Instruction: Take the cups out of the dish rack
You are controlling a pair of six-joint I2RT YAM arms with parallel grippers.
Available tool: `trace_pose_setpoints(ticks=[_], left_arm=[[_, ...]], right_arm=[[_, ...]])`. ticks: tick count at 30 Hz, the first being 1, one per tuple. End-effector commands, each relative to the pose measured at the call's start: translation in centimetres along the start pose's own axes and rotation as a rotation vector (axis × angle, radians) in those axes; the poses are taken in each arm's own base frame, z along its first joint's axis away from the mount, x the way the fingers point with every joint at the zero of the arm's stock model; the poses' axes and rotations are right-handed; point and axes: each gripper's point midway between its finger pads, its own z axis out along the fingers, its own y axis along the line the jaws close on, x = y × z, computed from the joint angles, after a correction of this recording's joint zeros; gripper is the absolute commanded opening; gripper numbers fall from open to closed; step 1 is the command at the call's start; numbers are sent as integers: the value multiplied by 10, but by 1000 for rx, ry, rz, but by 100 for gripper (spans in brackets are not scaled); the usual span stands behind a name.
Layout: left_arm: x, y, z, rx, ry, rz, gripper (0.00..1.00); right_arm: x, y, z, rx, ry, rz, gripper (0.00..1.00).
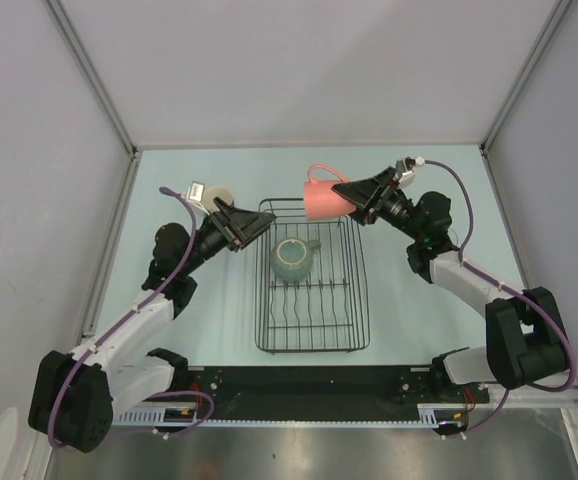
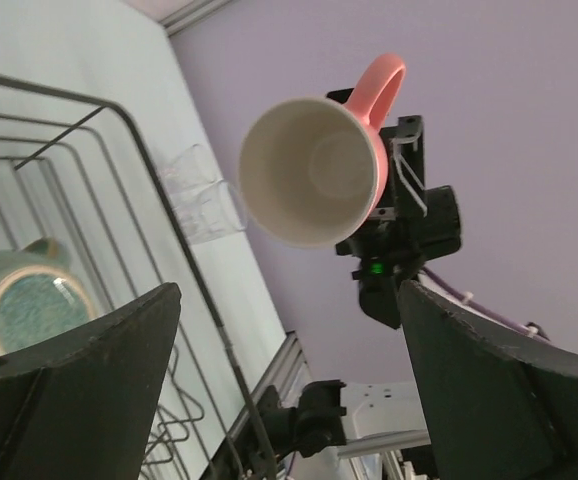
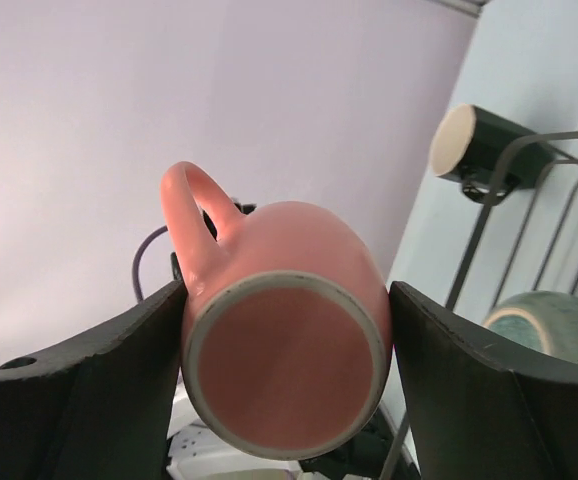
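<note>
Dish rack [image 1: 314, 349] sits mid-table [image 1: 229, 320], with the side walls well apart from it to left and right. We see the right gripper [image 1: 347, 197] pinching the pink mug [image 1: 321, 200] across its body, lifted over the rack's far right corner. The left gripper [image 1: 257, 232] is spread wide and holds nothing, at the far left corner. Green cup [image 1: 293, 257] rests inside the rack's far half.

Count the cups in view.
5: pink mug in the right gripper; pale-green cup in the dish rack; black cup left of it; two clear tumblers just outside it.
</note>
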Motion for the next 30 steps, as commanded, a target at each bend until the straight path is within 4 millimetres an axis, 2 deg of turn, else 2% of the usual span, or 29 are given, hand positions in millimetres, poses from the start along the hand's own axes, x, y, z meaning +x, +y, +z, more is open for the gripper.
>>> trace_pose_setpoints(ticks=[1, 7, 15, 24, 28, 30], left_arm=[[-17, -58, -1, 237, -42, 19, 95], [-15, -69, 6, 235, -33, 56, 94], [-3, -71, 13, 229, -4, 52, 94], [8, -74, 19, 229, 23, 57, 93], [11, -73, 22, 229, 35, 53, 83], [12, -73, 23, 232, 38, 58, 70]], right_arm=[[5, 65, -3, -235, 23, -65, 0], [17, 56, 7, -205, 59, -71, 0], [34, 46, 20, -194, 107, -62, 0], [48, 55, 34, -233, 152, -62, 0], [64, 58, 40, -243, 188, -49, 0], [68, 58, 41, -243, 196, -44, 0]])
